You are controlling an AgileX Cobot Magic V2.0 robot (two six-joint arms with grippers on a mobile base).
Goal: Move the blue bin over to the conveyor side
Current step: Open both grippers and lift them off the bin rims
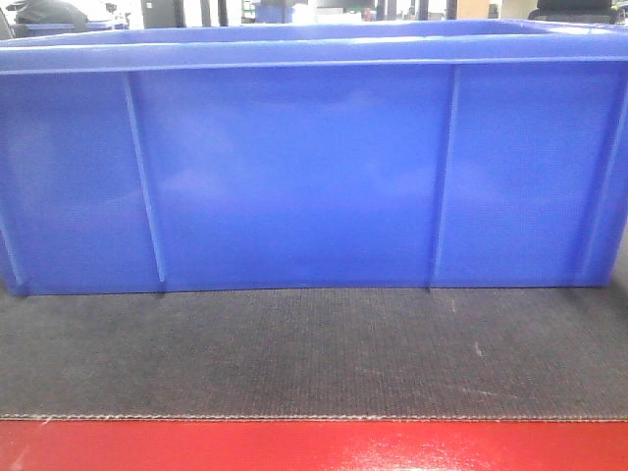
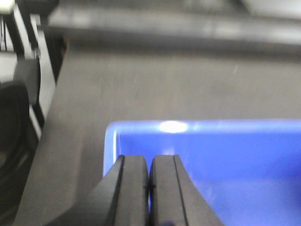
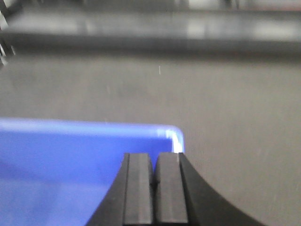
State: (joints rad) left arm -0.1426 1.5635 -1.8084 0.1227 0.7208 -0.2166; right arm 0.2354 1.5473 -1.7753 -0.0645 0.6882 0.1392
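Observation:
The blue bin (image 1: 294, 177) stands on the conveyor (image 1: 314, 353), its ribbed long wall filling the front view, a short way behind the red strip (image 1: 314, 446). Neither gripper shows in the front view. In the left wrist view my left gripper (image 2: 149, 162) is shut, with its fingers over the bin (image 2: 225, 165) just inside the far left corner; only a thin blue sliver shows between the pads. In the right wrist view my right gripper (image 3: 154, 160) is shut over the bin (image 3: 61, 165) just inside the far right corner. Grey belt (image 2: 164, 89) (image 3: 225, 117) stretches beyond the bin.
A dark rail (image 2: 188, 26) (image 3: 141, 28) runs along the belt's far side. Left of the belt edge stand dark equipment and pale frame parts (image 2: 19, 94). Past the bin's top rim, workshop clutter and another blue object (image 1: 270, 12) show.

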